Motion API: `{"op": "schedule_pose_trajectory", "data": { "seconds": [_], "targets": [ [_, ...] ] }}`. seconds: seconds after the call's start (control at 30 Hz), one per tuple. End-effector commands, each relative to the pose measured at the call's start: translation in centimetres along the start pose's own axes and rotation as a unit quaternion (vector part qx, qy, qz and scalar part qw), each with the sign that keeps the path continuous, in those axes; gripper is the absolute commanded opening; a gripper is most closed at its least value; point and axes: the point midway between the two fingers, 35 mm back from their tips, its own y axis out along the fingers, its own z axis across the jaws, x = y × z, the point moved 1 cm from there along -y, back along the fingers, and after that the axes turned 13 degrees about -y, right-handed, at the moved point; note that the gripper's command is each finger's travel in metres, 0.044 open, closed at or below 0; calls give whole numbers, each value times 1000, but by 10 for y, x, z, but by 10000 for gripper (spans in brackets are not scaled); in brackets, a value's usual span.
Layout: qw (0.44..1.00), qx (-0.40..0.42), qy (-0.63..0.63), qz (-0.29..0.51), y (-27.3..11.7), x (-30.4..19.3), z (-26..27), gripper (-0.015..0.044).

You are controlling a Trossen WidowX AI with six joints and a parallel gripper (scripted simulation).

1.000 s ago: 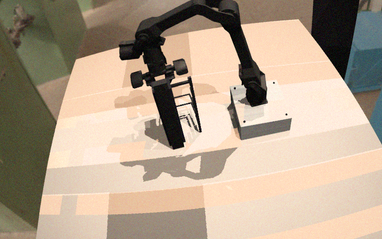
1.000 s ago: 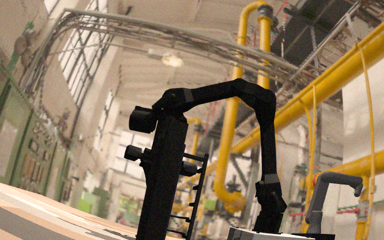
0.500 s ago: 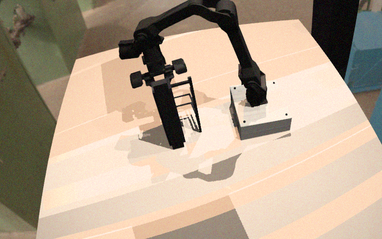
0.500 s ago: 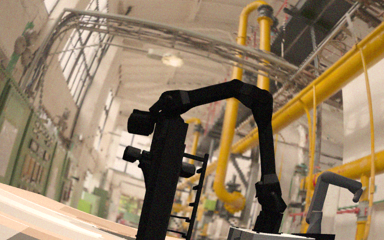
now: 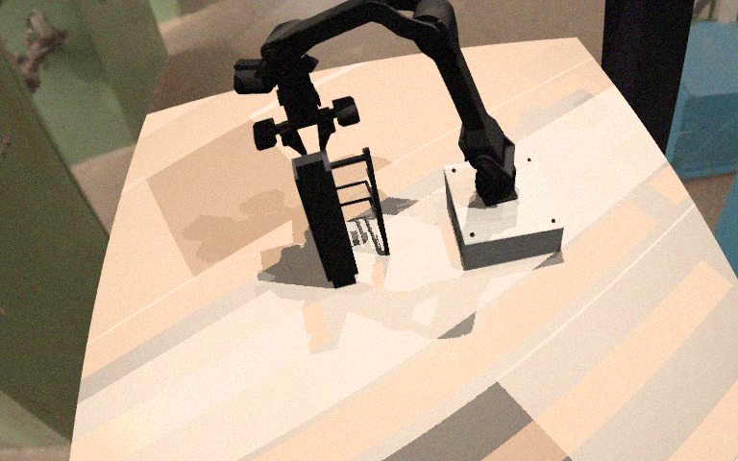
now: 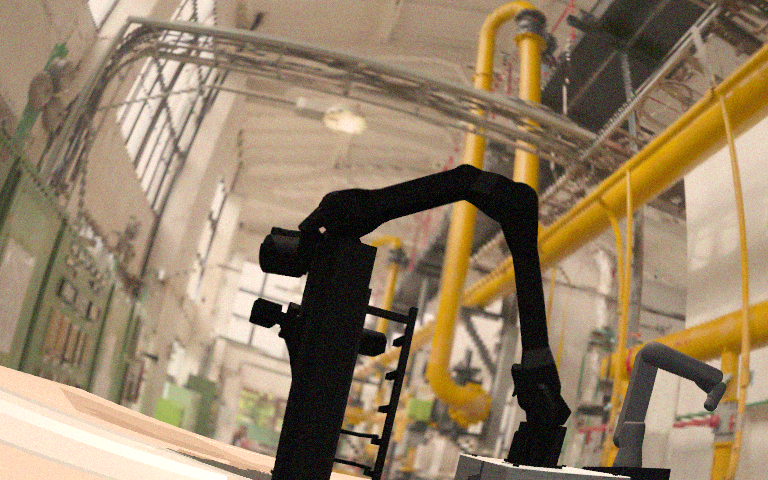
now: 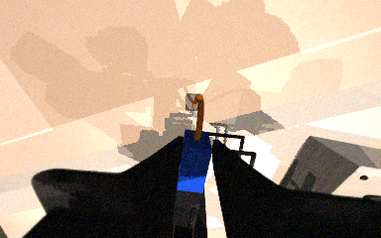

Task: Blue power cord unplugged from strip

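Note:
The blue plug [image 7: 193, 161] sits between the fingertips of my gripper [image 7: 197, 142] [image 5: 313, 151], which is shut on it. The orange cord [image 7: 200, 119] runs from the plug's far end to a small grey block [image 7: 190, 101]. A tall black column [image 5: 326, 217] [image 6: 334, 339], apparently the power strip, stands in front of the fingers and hides the plug in the top and exterior views. A dark grey body [image 7: 186, 213] shows close below the plug in the wrist view. I cannot tell whether the plug is seated in a socket.
A black open frame [image 5: 379, 211] [image 6: 396, 367] [image 7: 242, 143] stands beside the column, on the side of the arm's base. The arm stands on a white-topped box [image 5: 517, 223] to the right. Patterned light and shadows cross the table [image 5: 217, 380].

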Motion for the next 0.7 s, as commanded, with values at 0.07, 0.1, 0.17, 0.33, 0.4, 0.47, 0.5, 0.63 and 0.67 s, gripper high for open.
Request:
{"op": "schedule_pose_trajectory", "data": {
  "seconds": [0.07, 0.1, 0.17, 0.33, 0.4, 0.47, 0.5, 0.63, 0.67],
  "targets": [
    [1000, 4, -1, -2, 1, -6, 2, 105],
    [1000, 4, -1, -2, 1, -6, 2, 131],
    [1000, 4, -1, -2, 1, -6, 2, 184],
    [1000, 4, -1, -2, 1, -6, 2, 315],
    [1000, 4, -1, -2, 0, -4, 2, 368],
    [1000, 4, -1, -2, -2, 7, 1, 420],
    [1000, 4, -1, -3, -4, 15, -1, 440],
    [1000, 3, -1, -4, -11, 51, -11, 440],
    [1000, 3, -1, -5, -12, 53, -11, 440]
  ]
}}
